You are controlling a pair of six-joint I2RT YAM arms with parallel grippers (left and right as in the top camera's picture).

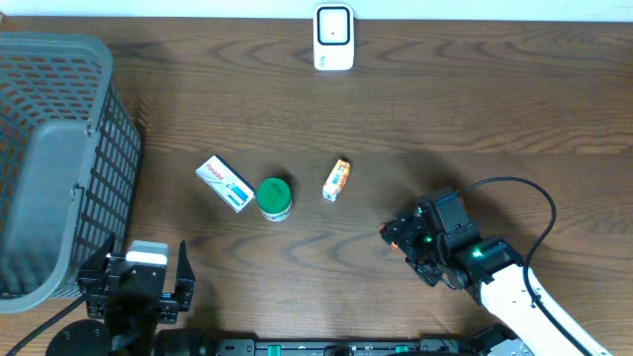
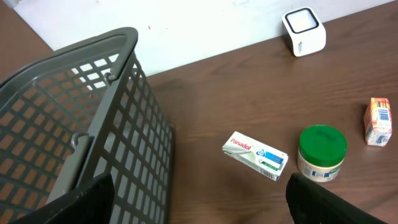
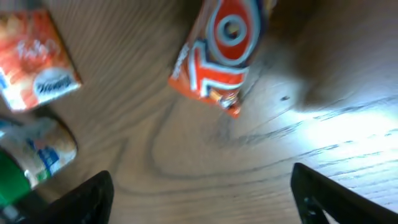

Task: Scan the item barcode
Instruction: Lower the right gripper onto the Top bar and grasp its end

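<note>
The left pincer [image 2: 205,202] gapes empty, the basket [image 2: 124,124] wall close beside it. The right pincer [image 3: 202,199], wide and empty, hovers near a packet [image 3: 217,56] on open counter [image 3: 323,81].

table [image 1: 495,99] is dark grainy wood, fairly matt; basket [image 1: 59,148] grey plastic mesh, scanner [image 1: 334,38] smooth white plastic, orange packet [image 3: 221,50] looks glossy

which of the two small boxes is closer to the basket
The white Panadol box, lying between the basket and the green-lidded jar; the orange box sits beyond the jar.
</note>
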